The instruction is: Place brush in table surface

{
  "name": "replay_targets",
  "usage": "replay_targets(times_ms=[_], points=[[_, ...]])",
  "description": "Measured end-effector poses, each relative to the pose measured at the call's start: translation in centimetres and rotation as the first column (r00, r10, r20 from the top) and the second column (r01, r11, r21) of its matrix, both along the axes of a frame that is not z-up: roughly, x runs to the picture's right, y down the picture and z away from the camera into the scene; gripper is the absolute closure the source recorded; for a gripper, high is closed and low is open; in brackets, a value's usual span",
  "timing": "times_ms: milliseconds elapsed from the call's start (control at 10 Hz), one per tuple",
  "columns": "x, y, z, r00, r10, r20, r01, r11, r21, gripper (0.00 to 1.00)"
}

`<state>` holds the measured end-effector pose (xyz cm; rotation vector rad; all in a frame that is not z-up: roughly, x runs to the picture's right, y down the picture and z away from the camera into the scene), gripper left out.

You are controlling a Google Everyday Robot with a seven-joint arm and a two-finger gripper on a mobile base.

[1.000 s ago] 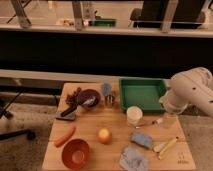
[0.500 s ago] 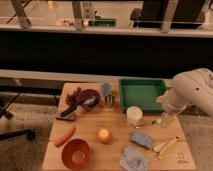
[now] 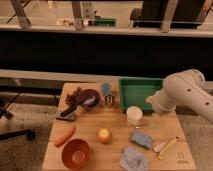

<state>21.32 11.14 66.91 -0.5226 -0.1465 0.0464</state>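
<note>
**1. Change check**
Compare with the second before: the white arm (image 3: pixel 187 95) has moved in from the right edge of the table, and nothing on the board has shifted. The gripper (image 3: pixel 158 111) hangs from its lower end, just off the tray's near right corner. Its fingers are spread wide, with nothing seen between them. The brush (image 3: pixel 166 146) lies flat by the near right corner, yellow handle pointing to the right edge, well clear of the gripper. Treat the placement as most likely done; though the open gripper is still moving in over the table.

**2. Room and surface**
- A dark wall and a railing with upright posts run behind the table; a chair base (image 3: pixel 11 120) stands on the floor to the left.
- The table surface (image 3: pixel 117 127) is a light wooden board.
- The green tray (image 3: pixel 134 86) sits at the far right corner.
- The orange bowl (image 3: pixel 75 152) is at the near left corner and the purple bowl (image 3: pixel 89 97) towards the far left.
- The grey cloth (image 3: pixel 132 159) touches the near edge.
- The white cup (image 3: pixel 133 116) stands just in front of the tray.
- The blue sponge (image 3: pixel 141 140) lies left of the brush.
- The carrot (image 3: pixel 65 136) lies by the left edge.
- The yellow fruit (image 3: pixel 103 135) sits mid-board.
</note>
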Motion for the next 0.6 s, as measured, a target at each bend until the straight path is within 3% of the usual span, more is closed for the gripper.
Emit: replay_targets(times_ms=[600], points=[[-5.0, 0.1, -0.2, 0.996, -0.032, 0.081, 0.031, 0.9994, 0.012, 0.20]])
